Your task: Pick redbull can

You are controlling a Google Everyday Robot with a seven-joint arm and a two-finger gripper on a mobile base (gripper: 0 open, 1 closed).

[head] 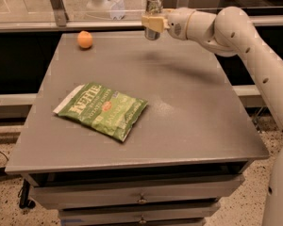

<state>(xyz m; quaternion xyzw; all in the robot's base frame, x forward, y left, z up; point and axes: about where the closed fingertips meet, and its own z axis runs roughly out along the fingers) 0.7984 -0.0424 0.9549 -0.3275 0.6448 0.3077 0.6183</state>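
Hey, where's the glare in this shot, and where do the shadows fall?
Camera view: the redbull can, held in the gripper above the far edge of the table, glints brightly at its top rim; a soft shadow of the arm lies on the tabletop beneath it; a pale sheen sits on the surface right of the chip bag.

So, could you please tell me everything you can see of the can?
The can is slim, silver-grey metal with a shiny top rim. It stands upright, clamped round its middle by the cream claw, which covers that part of it. It seems to hang just above the far edge of the table, its bottom apparently clear of the top. Nothing else touches it.
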